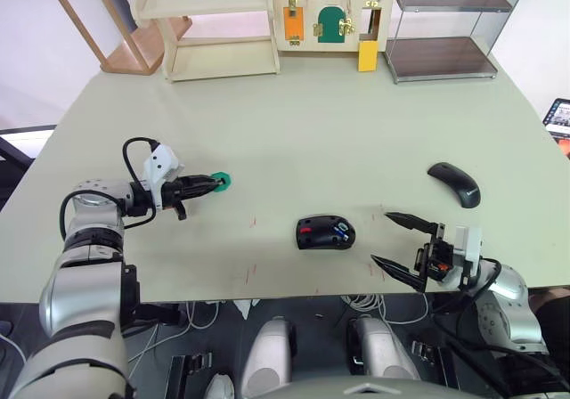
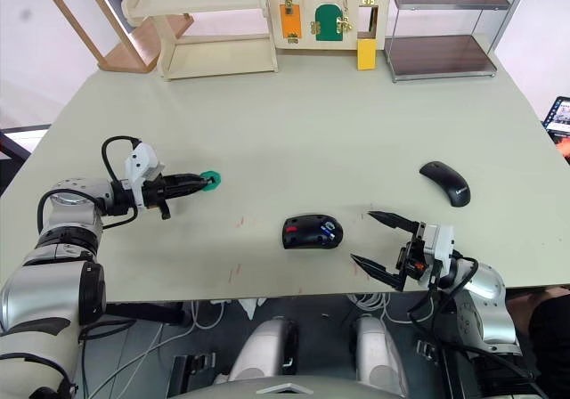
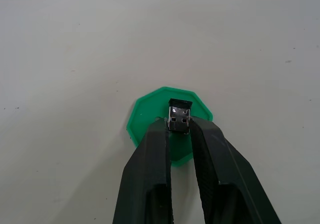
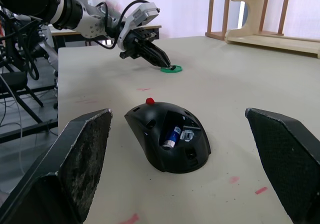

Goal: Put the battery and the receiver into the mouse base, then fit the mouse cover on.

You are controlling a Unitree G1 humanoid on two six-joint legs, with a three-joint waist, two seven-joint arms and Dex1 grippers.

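Nearest the robot, the right gripper (image 1: pixel 399 237) hangs at the table's front edge with its fingers spread wide and nothing between them, aimed toward the mouse base (image 1: pixel 325 232). The base sits just beyond, its compartment open on top; the battery (image 4: pixel 173 135) already lies inside, so that step looks done. Further left, the left gripper (image 3: pixel 179 129) is pinched onto the receiver (image 3: pixel 179 115), right over the green disc (image 3: pixel 150 114). By my reading the receiver is gripped but not yet carried across to the base. Further back on the right, the mouse cover (image 1: pixel 454 183) rests on the table (image 1: pixel 312 123), well apart from the base, so fitting it remains.
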